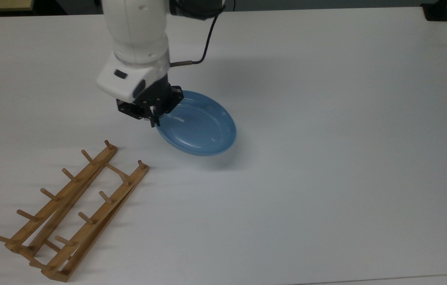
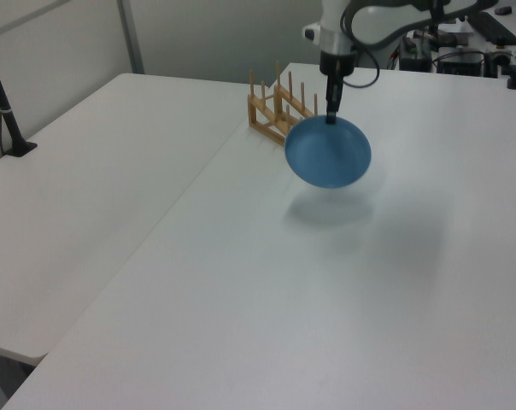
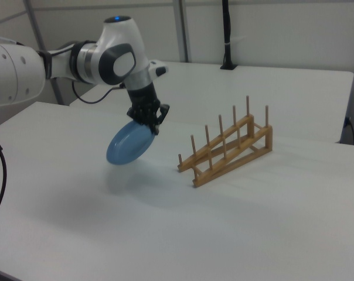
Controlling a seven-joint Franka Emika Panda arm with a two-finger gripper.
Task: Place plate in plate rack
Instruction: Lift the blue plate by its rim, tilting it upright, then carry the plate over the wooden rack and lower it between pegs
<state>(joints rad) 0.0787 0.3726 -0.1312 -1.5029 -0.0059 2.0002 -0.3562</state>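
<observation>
- Plate: airborne, tilted, hanging above table, well apart from rack
- Gripper: jaws clamped on plate rim
- Rack: wooden pegs upright; judged best to turn plate vertical, align edge with a peg gap, lower slowly

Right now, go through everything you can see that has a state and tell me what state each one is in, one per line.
plate: lifted off the table, tilted, held by its rim, shadow on the table beneath it.
tool: shut on the plate's rim, pointing down.
plate rack: standing on the table, all slots empty, apart from the plate.
table: white top, bearing the rack.
</observation>
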